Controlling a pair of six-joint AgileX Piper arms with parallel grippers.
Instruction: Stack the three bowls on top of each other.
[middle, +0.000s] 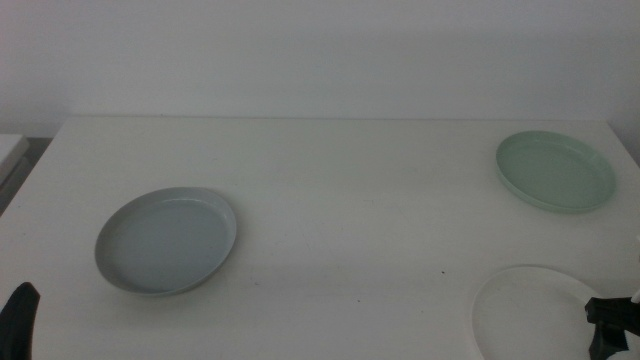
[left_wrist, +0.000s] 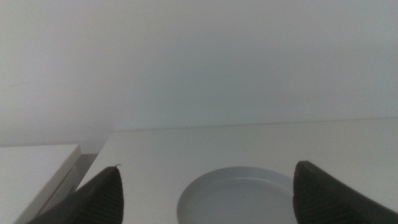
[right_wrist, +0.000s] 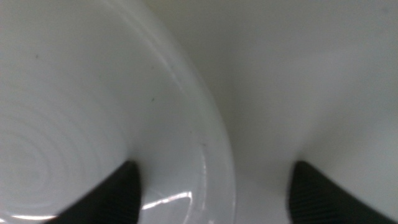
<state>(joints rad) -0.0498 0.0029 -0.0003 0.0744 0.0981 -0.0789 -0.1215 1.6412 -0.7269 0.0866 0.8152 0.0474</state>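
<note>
The pale grey-blue bowl (middle: 167, 240) lies on the white table at the left. The mint green bowl (middle: 556, 171) lies at the far right. The white bowl (middle: 535, 312) lies at the front right. My right gripper (middle: 608, 322) is at the white bowl's right rim. In the right wrist view it (right_wrist: 214, 165) is open, with one jaw over the inside of the white bowl (right_wrist: 74, 124) and the other outside the rim. My left gripper (middle: 20, 318) waits at the front left corner. It (left_wrist: 208, 167) is open, with the grey-blue bowl (left_wrist: 239, 196) ahead of it.
The three bowls lie well apart on the table (middle: 340, 200). A lower white surface (middle: 10, 150) adjoins the table's left edge and also shows in the left wrist view (left_wrist: 37, 168). A plain wall stands behind the table.
</note>
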